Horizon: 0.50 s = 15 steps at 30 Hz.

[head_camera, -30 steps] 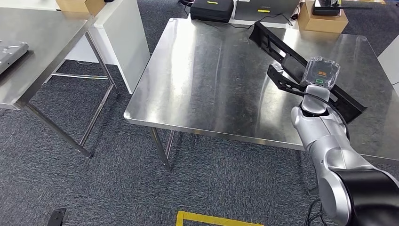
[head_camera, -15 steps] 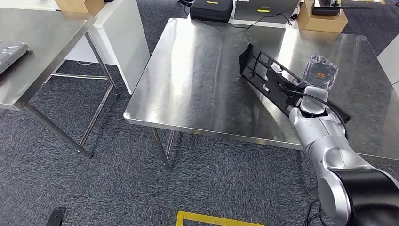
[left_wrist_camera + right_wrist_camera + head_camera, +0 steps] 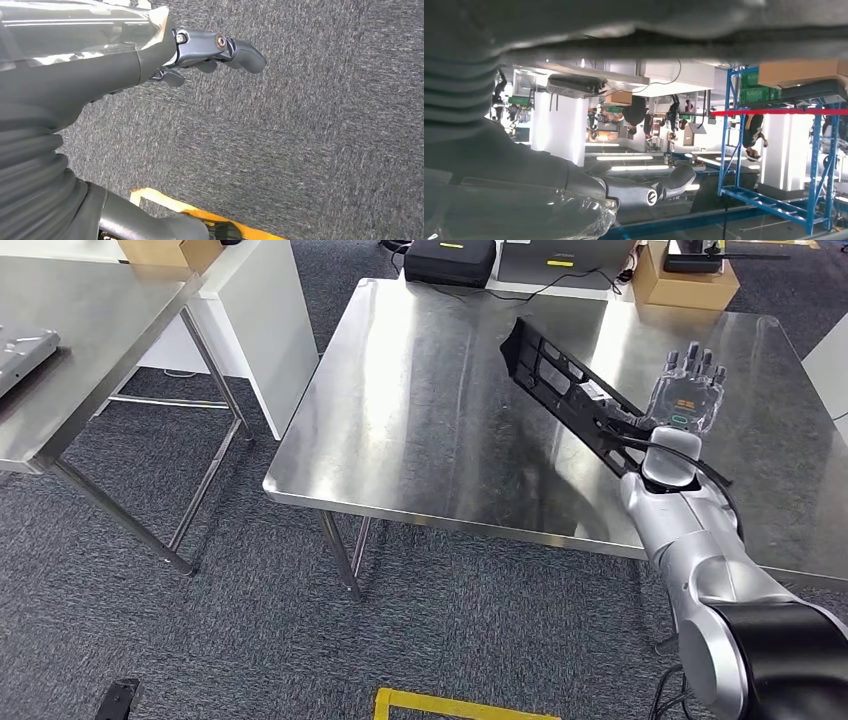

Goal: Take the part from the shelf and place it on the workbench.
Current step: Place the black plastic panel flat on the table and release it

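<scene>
A silver robot arm reaches out over a shiny steel workbench [image 3: 430, 420]. Its right hand [image 3: 686, 392] is raised above the tabletop with the dark fingers [image 3: 693, 360] spread apart and pointing away from the robot, holding nothing. A clear plastic cover wraps the hand.

The part [image 3: 570, 392], a long black plastic frame with rectangular openings, lies just beside this hand, on the side toward the middle of the bench. It runs diagonally, its near end close to the robot's wrist and its far end reaching out past the fingertips. Whether it lies flat or is tilted up at the far end is hard to tell.

Beyond the hand, at the far edge of the bench, sit a black case [image 3: 450, 260] and a cardboard box [image 3: 686, 284].

The left hand [image 3: 200, 55] hangs low over grey carpet [image 3: 310, 130]; its fingers are loosely apart and it grips nothing. A strip of yellow floor tape [image 3: 200, 212] lies below it.
</scene>
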Each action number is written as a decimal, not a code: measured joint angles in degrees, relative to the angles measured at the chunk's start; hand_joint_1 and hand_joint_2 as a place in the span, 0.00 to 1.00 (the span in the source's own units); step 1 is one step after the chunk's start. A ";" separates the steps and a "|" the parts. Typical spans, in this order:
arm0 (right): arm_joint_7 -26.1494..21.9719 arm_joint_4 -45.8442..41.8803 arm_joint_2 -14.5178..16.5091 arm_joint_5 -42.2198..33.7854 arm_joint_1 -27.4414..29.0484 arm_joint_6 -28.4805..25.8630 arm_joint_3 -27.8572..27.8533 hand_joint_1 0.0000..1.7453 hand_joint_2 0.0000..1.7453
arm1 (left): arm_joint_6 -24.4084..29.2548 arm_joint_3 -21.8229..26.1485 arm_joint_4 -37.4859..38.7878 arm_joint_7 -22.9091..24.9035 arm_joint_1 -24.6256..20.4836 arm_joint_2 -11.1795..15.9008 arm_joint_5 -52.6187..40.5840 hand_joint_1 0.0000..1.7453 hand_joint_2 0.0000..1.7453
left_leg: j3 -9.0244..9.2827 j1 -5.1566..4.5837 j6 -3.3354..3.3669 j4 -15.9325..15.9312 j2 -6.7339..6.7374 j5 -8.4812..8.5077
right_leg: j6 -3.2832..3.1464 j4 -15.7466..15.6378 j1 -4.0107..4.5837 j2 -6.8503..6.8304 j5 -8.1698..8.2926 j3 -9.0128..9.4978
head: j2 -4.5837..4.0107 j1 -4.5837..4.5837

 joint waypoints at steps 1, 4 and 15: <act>0.00 0.01 -0.06 0.00 0.03 0.00 -0.01 0.00 0.00 | 0.00 0.00 -0.01 0.01 0.00 0.02 -0.01 0.00 1.00 | 0.00 0.00 0.00 0.00 0.00 0.00 | 0.00 0.00 0.00 0.00 0.00 0.00 | 0.00 -0.01; 0.01 0.01 -0.16 0.00 0.03 -0.02 -0.02 0.00 0.00 | 0.00 0.00 -0.01 0.01 0.00 0.09 -0.02 0.00 1.00 | 0.01 0.00 0.00 0.00 0.00 0.00 | 0.00 0.00 0.00 0.00 0.00 0.00 | 0.00 -0.01; 0.17 -0.01 -1.31 0.00 0.09 -0.99 -2.18 0.00 0.00 | -0.30 0.55 -0.01 -0.04 0.10 0.47 -0.80 0.00 1.00 | 0.03 0.00 0.00 0.00 0.00 0.00 | 0.00 0.00 -0.02 -0.01 0.00 0.04 | 0.00 0.00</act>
